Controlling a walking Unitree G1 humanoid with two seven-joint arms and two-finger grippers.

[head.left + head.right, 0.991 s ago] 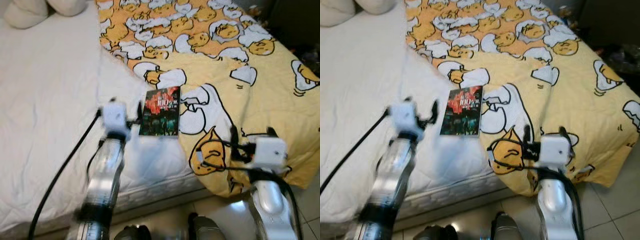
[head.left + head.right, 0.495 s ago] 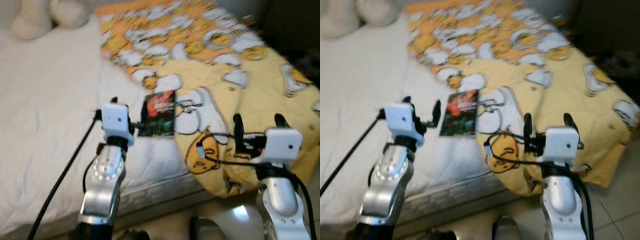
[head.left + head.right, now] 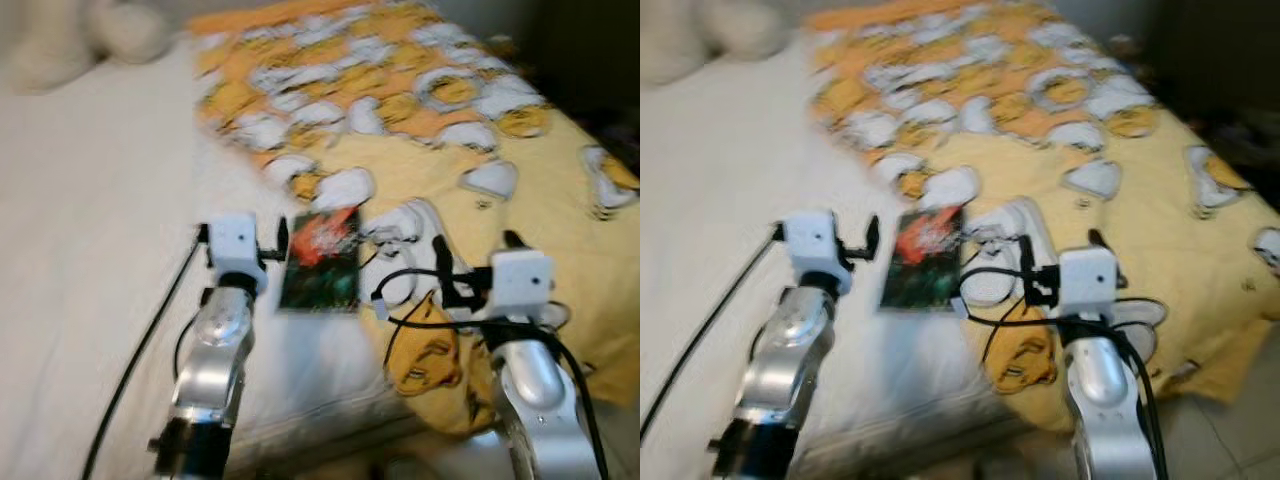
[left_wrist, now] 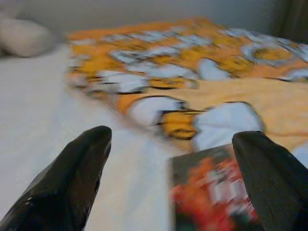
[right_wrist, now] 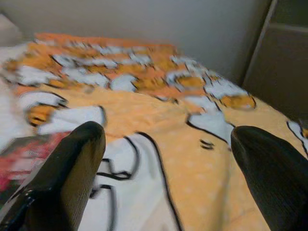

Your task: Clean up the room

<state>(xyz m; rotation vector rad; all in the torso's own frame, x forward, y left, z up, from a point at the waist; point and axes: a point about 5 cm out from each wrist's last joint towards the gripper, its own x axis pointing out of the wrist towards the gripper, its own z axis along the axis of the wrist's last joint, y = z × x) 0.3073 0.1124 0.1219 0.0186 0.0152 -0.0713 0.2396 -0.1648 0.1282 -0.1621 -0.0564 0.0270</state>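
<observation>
Book with a dark cover and a red-orange picture lies flat on the bed, near the bed's front edge and about midway along it, resting on the white sheet right where the sheet meets the yellow blanket. That blanket, printed with white and orange cartoon figures, covers the right side of the bed from the far edge down to the front right corner, where it hangs over the side; its nearest fold lies just beside the book's right edge. Two pale cushions sit at the far left corner of the bed, blurred. Left gripper hovers above the white sheet just to the left of the book, its black fingers spread wide and holding nothing; in the left wrist view the fingers frame the sheet and the book's upper left corner lies between them. Right gripper hovers over the blanket close to the front edge, to the right of the book and apart from it, also spread wide and empty; in the right wrist view its fingers stand well apart over the patterned cloth, with a sliver of the book at one side. Black cables run along both silver arms. All views are somewhat blurred.
</observation>
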